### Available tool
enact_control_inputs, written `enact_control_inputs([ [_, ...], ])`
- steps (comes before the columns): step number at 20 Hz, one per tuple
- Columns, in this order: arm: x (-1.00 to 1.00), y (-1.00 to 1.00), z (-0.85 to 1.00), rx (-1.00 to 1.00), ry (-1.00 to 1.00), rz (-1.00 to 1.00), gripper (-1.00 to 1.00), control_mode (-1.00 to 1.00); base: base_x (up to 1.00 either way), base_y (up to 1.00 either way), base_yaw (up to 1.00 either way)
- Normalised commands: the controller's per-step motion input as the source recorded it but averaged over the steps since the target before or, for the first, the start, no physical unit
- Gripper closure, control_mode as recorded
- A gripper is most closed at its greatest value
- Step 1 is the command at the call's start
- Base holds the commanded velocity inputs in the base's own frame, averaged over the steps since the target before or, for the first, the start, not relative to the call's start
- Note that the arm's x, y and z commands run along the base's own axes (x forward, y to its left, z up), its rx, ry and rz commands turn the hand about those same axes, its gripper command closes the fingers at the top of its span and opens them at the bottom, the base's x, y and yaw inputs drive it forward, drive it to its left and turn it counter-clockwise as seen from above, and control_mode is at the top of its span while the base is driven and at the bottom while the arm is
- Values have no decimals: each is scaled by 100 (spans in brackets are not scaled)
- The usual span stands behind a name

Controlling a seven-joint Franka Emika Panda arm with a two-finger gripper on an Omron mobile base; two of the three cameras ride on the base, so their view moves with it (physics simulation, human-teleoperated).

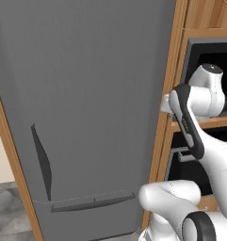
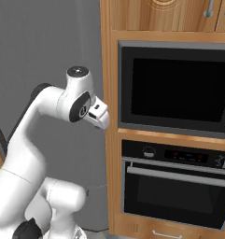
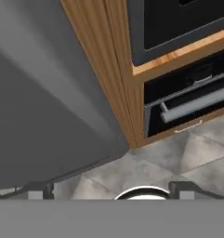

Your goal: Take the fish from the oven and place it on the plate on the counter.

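Nowhere legible writing on oven point(image 2: 174, 186).

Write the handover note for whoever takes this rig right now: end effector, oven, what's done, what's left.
End effector: fingertips apart with nothing between them, so open and empty; raised beside the wooden frame, pointing down toward the floor.
Oven: lower unit under the microwave, door shut, bar handle untouched. To its left stands the grey fridge.
Fish and plate: nothing to report from these views.
Done: nothing yet judging by the shut door.
Left: bring the end effector to the handle, pull the door down, take the fish out, find the plate on the counter, set it there.
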Motion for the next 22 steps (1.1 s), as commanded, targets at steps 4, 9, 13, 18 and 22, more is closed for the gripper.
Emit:
enact_control_inputs([
  [4,-16,-100,-18,28,-7,-27,-100,-100,0,0,0],
  [9,-28,-98,-36,27,-18,-27,-100,-100,0,0,0],
  [13,-23,-100,-29,28,-7,-22,-100,-100,0,0,0],
  [18,-40,-99,-42,28,0,-23,-100,-100,0,0,0],
  [22,-21,-98,-82,22,0,-24,-100,-100,0,0,0],
])
